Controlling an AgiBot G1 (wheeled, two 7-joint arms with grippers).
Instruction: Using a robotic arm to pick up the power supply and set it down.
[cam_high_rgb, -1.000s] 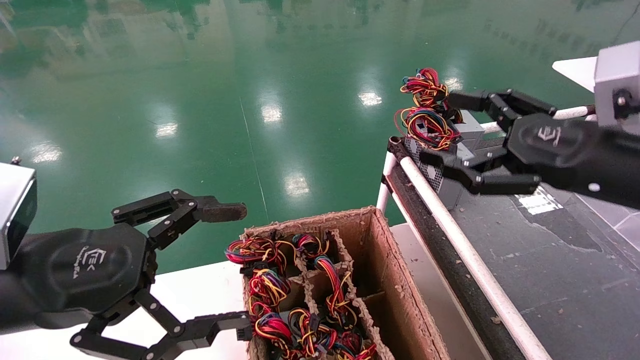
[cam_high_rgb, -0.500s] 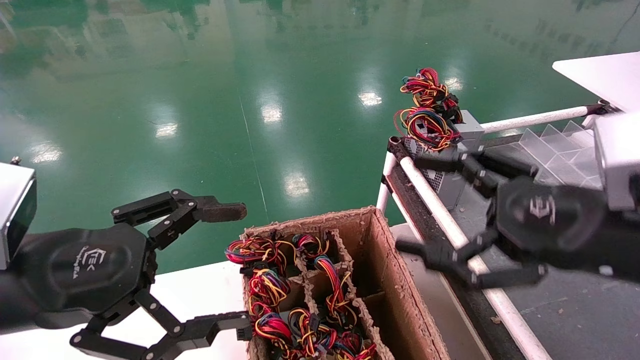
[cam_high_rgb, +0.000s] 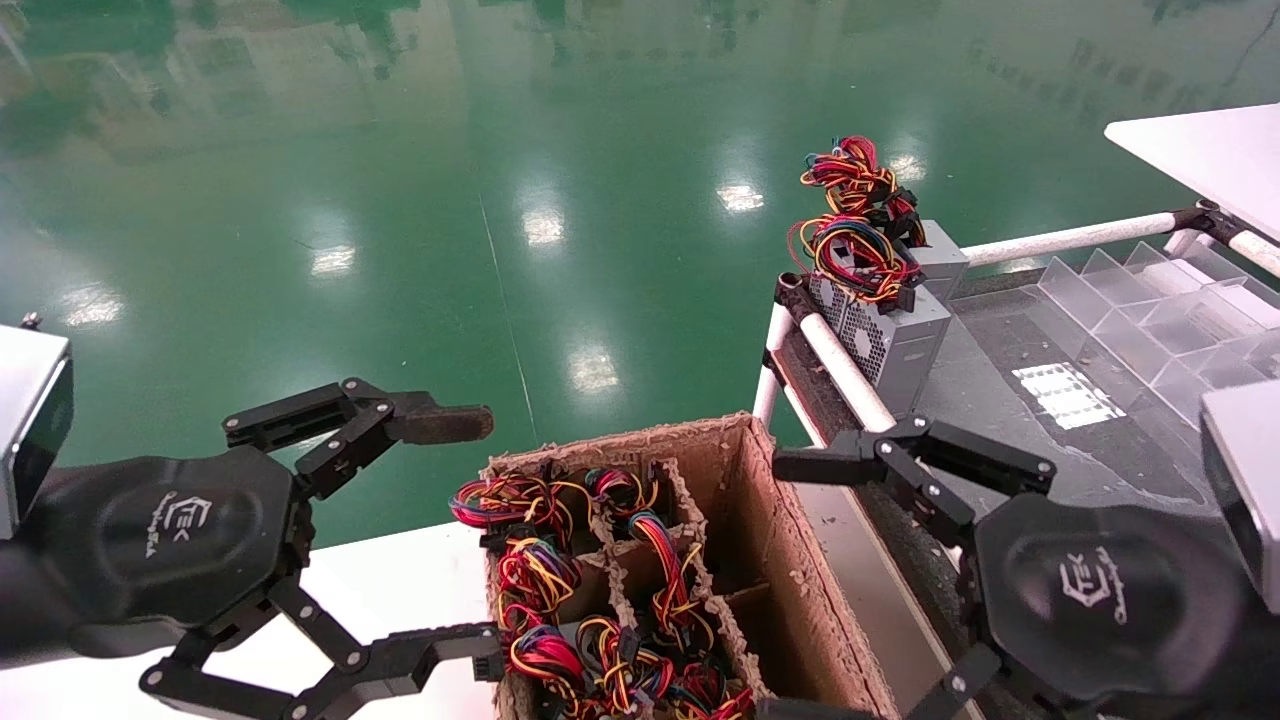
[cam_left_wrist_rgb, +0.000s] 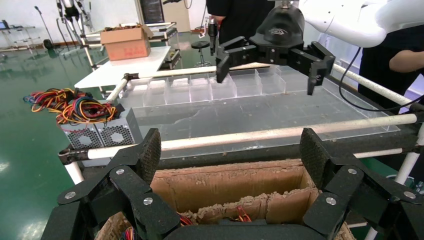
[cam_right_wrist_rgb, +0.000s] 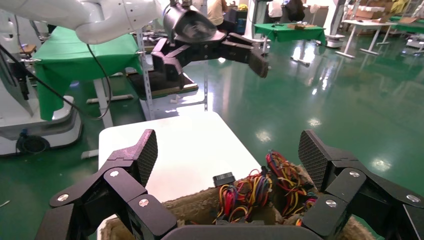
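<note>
Above the near right edge of the cardboard box (cam_high_rgb: 800, 560), the right gripper (cam_high_rgb: 800, 590) hangs with its black linkage fingers (cam_high_rgb: 815, 466) spread wide and holding nothing; its hexagonal palm carries a white logo. On the far corner of the dark-topped table (cam_high_rgb: 1050, 460), against the white rail (cam_high_rgb: 845, 365), stand two power supplies (cam_high_rgb: 890, 335): grey metal boxes side by side with perforated vent holes on their sides and loose loops of red, yellow, blue and black wires (cam_high_rgb: 850, 215) piled on top. They stand apart from both grippers. Clear plastic dividers (cam_high_rgb: 1150, 310) line the table's far side. The box is rough brown cardboard, split into cells that hold more wire bundles (cam_high_rgb: 600, 600). At the left, the left gripper (cam_high_rgb: 470, 530) hovers beside the box over the white table (cam_high_rgb: 400, 590), fingers likewise wide apart and empty.
</note>
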